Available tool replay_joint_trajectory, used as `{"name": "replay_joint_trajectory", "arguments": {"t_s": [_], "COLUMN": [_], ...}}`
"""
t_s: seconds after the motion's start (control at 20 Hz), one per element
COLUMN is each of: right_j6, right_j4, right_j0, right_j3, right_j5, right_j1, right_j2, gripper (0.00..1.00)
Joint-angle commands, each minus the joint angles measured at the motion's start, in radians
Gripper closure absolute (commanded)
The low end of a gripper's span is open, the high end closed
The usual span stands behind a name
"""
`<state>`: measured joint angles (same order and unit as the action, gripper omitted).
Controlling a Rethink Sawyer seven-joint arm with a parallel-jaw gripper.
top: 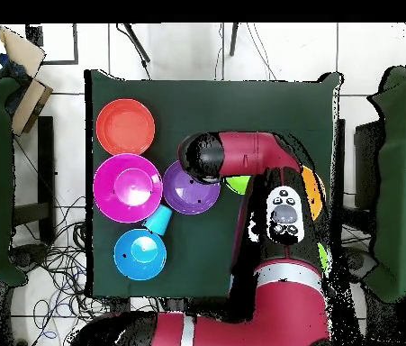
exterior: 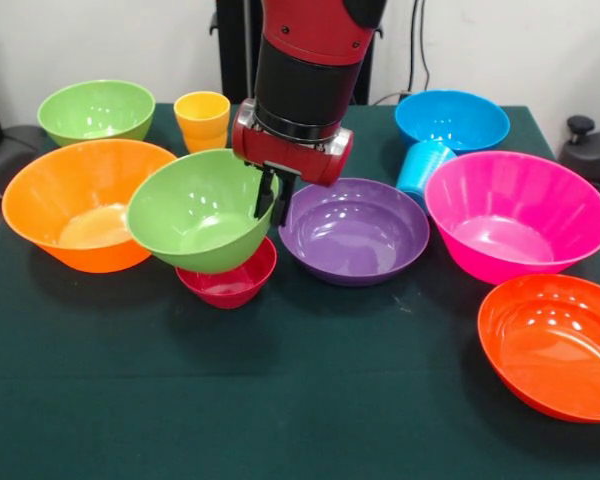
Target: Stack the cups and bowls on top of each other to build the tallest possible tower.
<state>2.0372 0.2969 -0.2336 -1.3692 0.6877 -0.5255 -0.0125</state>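
My gripper [exterior: 271,196] is shut on the rim of a green bowl [exterior: 195,210] and holds it tilted. The bowl's underside is over the small crimson bowl [exterior: 232,285]; I cannot tell whether they touch. The purple bowl [exterior: 355,230] sits just right of the gripper. The yellow-orange cup [exterior: 202,120] stands upright behind the held green bowl. The light blue cup [exterior: 423,168] lies on its side between the blue bowl [exterior: 452,118] and the pink bowl [exterior: 515,215]. In the overhead view my arm hides the gripper; a sliver of the green bowl [top: 236,186] shows.
A large orange bowl [exterior: 80,205] sits left of the held bowl, with a second green bowl [exterior: 95,110] behind it. A red-orange bowl [exterior: 555,345] sits at the front right. The table [exterior: 280,420] has a dark green cloth.
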Motion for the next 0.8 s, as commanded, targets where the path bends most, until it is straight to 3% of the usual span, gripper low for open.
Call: {"name": "replay_joint_trajectory", "arguments": {"t_s": [0.05, 0.8], "right_j6": [-0.088, -0.086], "right_j4": [0.072, 0.074], "right_j0": [0.010, 0.015], "right_j3": [-0.060, -0.049], "right_j5": [-0.044, -0.037], "right_j1": [0.006, 0.011], "right_j2": [-0.079, -0.075], "gripper": [1.00, 1.00]}}
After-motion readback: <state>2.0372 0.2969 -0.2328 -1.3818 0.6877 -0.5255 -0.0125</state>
